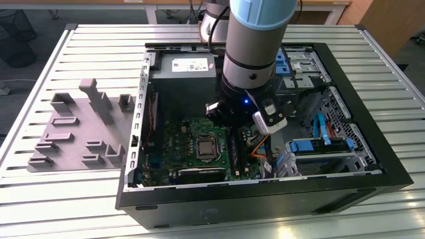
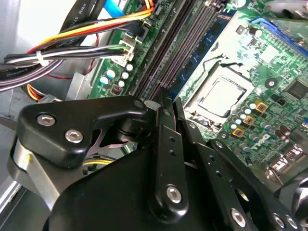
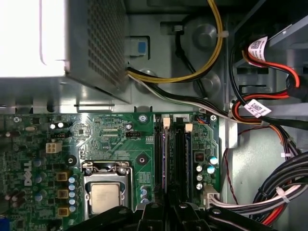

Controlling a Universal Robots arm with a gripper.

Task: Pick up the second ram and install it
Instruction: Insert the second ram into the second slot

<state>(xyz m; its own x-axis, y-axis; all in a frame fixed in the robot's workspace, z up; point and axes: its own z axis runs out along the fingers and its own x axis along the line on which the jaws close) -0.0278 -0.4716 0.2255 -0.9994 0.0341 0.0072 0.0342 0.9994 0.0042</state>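
Note:
The second ram is a thin blue stick with black chips. It stands on edge along the black memory slots beside the silver processor. Its near end runs in between the black fingertips of my gripper, which are drawn together on it. In the first wrist view the ram shows as a narrow bluish strip in the slots, and the gripper sits over its end. In the exterior view the gripper is low inside the open case, over the green motherboard.
The grey power supply stands close behind the arm. Cable bundles lie beside the slots. Drive bays with blue clips fill the case at the exterior view's right. A grey fixture plate lies on the table outside the case.

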